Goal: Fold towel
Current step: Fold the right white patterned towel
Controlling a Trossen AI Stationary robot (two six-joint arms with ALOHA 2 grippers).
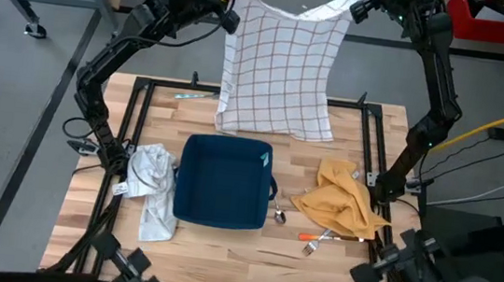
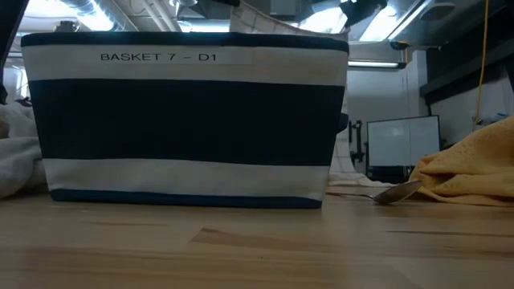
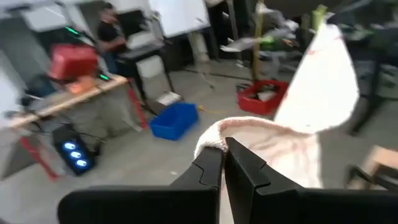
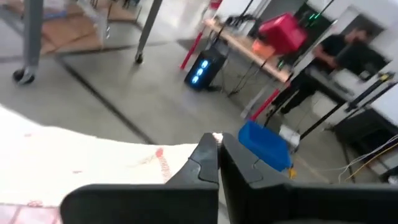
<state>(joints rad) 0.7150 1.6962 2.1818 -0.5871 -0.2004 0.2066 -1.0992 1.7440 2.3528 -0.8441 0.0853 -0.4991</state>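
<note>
A white towel with a dark grid (image 1: 279, 64) hangs stretched between my two raised grippers over the table's far side. Its lower edge (image 1: 272, 126) reaches down to the tabletop. My left gripper (image 1: 232, 7) is shut on the towel's upper left corner, and my right gripper (image 1: 356, 4) is shut on its upper right corner. In the low view, parts of the towel (image 2: 265, 16) show above and behind the basket. The left wrist view shows the left gripper (image 3: 224, 155), and the right wrist view shows the right gripper (image 4: 219, 149). My left gripper pinches the towel's upper left corner (image 3: 211, 138) between its two shut fingers; a small bunch of cloth stands out past the fingertips. The towel hangs below it. My right gripper pinches the upper right corner (image 4: 186, 155) between its shut fingers. The top edge (image 1: 303, 15) sags a little between the two holds.
A navy basket with white stripes (image 1: 224, 180) stands mid-table. A crumpled white-grey cloth (image 1: 153, 192) lies to its left and a yellow cloth (image 1: 344, 202) to its right. A spoon (image 1: 279, 217) and a fork (image 1: 316, 242) lie to the right of the basket. The table has a black frame (image 1: 368, 106).
</note>
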